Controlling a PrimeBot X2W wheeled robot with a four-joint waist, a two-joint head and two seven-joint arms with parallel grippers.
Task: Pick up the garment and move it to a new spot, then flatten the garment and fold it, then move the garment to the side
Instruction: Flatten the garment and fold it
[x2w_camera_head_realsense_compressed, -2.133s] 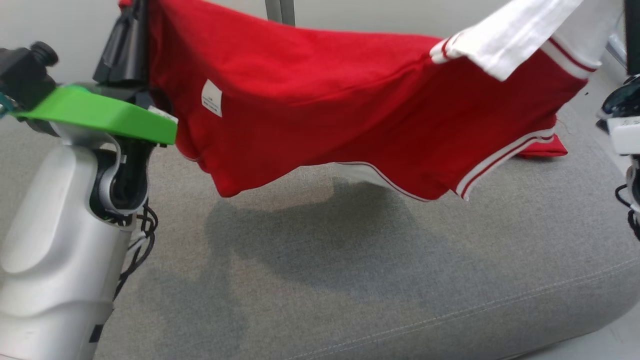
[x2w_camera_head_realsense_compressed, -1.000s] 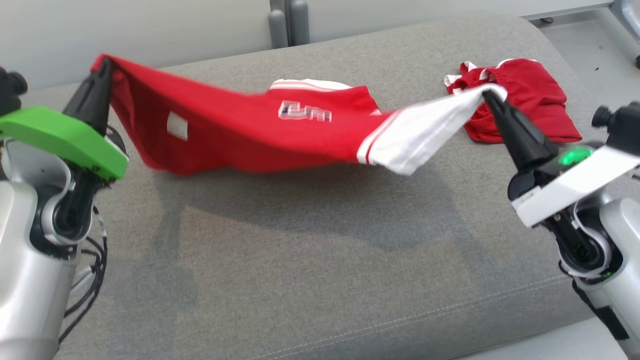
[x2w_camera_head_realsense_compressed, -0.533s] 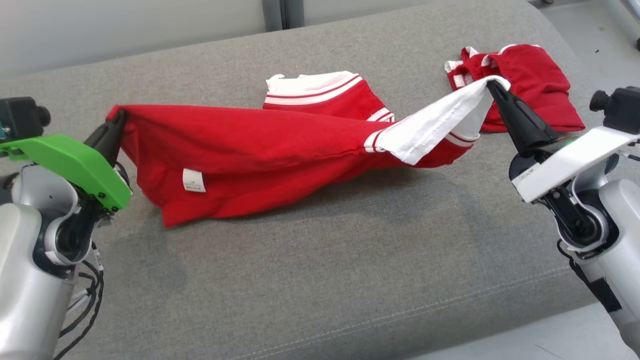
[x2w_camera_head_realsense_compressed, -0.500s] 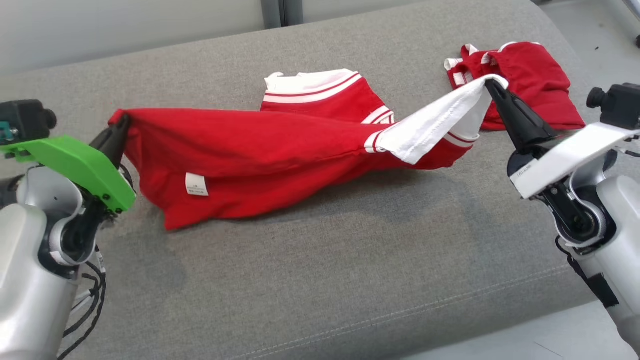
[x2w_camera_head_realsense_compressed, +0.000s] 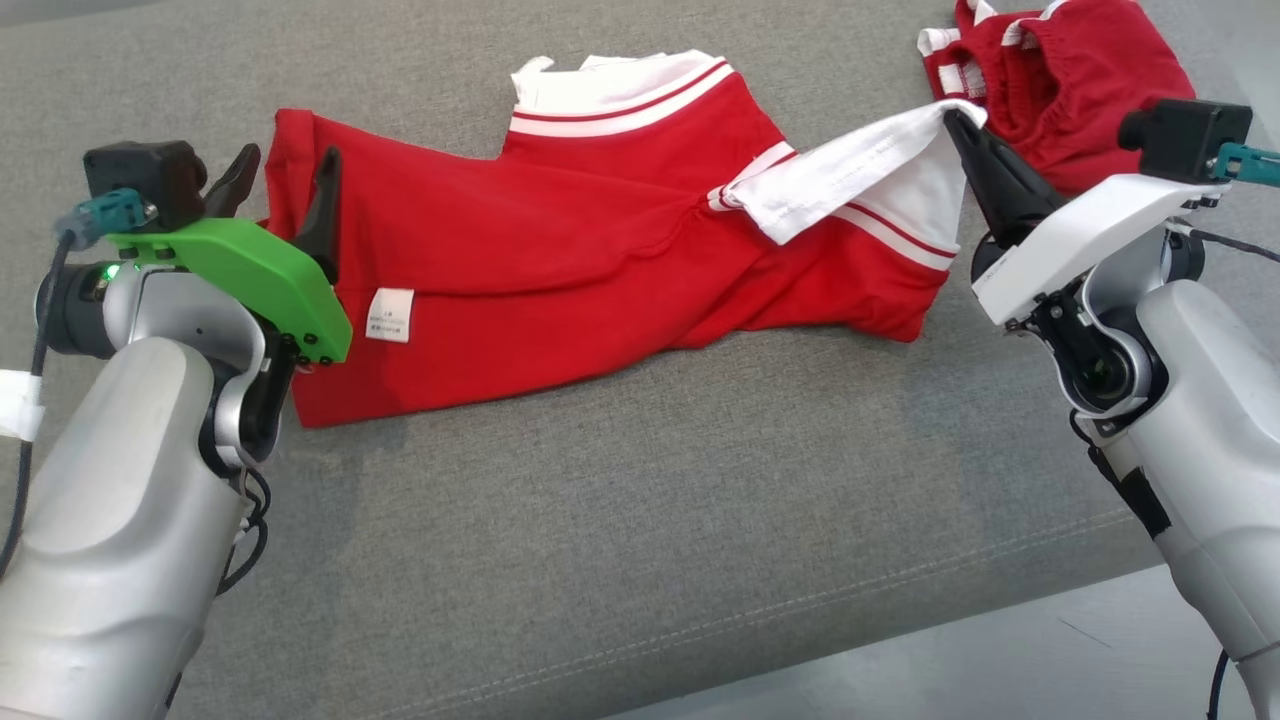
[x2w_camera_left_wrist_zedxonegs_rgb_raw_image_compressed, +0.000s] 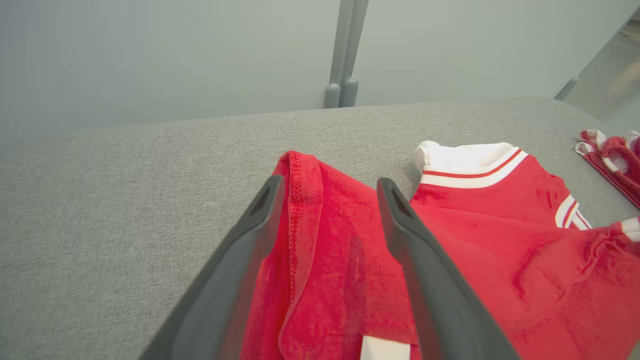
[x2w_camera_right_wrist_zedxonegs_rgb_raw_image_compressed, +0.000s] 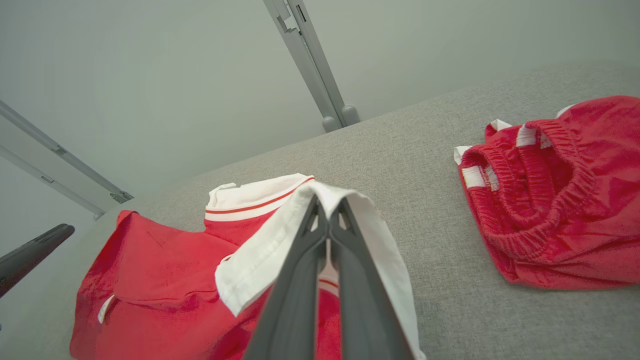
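Flattening step: with left jaws spread and right jaws pinching white sleeve (x2w_camera_head_realsense_compressed: 850, 165) of garment (x2w_camera_head_realsense_compressed: 560, 270), lay sleeve flat, then release.

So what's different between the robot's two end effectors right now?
The left end effector stands open, its fingers astride the hem of the red shirt; the right end effector is shut on a white part of it. The left sits on a green mount, the right on a white mount. Both have long dark fingers.
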